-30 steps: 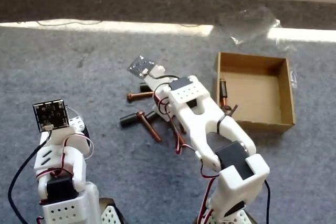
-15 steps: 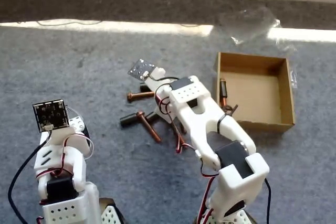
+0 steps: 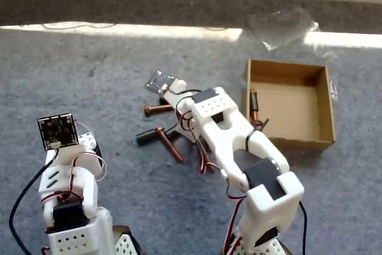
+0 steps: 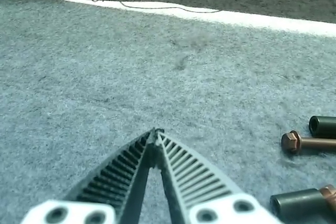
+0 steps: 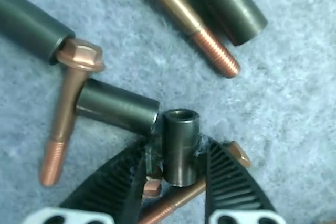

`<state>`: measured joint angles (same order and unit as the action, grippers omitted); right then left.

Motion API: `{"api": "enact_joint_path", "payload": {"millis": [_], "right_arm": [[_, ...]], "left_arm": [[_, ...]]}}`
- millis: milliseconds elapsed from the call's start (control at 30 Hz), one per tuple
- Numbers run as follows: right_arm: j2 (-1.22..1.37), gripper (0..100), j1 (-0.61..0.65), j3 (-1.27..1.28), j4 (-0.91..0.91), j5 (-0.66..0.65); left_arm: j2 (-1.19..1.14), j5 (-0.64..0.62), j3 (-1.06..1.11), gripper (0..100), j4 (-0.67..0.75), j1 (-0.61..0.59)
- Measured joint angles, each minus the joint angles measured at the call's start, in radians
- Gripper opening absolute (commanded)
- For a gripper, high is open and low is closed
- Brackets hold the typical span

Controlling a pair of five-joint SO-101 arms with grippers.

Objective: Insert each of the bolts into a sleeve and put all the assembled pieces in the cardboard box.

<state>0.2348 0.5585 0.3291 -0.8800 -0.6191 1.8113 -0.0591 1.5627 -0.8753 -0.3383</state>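
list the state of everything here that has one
left end effector, shut, empty, above the grey carpet
right end effector, part open around the upright dark metal sleeve
brown cardboard box, open-topped, one assembled bolt-in-sleeve piece inside
copper hex-head bolt, loose on the carpet, not in a sleeve
dark cylindrical metal sleeve, lying on its side, open end empty
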Motion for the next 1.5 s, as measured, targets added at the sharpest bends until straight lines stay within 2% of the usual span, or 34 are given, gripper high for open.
{"api": "enact_joint_path", "payload": {"millis": [233,433,667,1267,1400,1500], "right_arm": [[0.055,11.5,-0.005,-0.017,0.000,-0.008],[0.061,0.1,-0.006,-0.026,0.000,-0.008],[0.075,0.5,-0.037,-0.072,-0.021,-0.011],[0.083,0.5,-0.052,-0.485,-0.402,0.118],[0.083,0.5,-0.052,-0.624,-0.554,0.123],[0.083,0.5,-0.052,-0.769,-0.683,0.175]], "left_arm": [[0.000,0.000,0.000,0,0.000,0.000],[0.000,0.000,0.000,0,0.000,0.000],[0.000,0.000,0.000,0,0.000,0.000],[0.000,0.000,0.028,0,0.031,0.000],[0.000,0.000,0.028,0,0.031,0.006],[0.000,0.000,0.028,0,0.031,0.008]]}}
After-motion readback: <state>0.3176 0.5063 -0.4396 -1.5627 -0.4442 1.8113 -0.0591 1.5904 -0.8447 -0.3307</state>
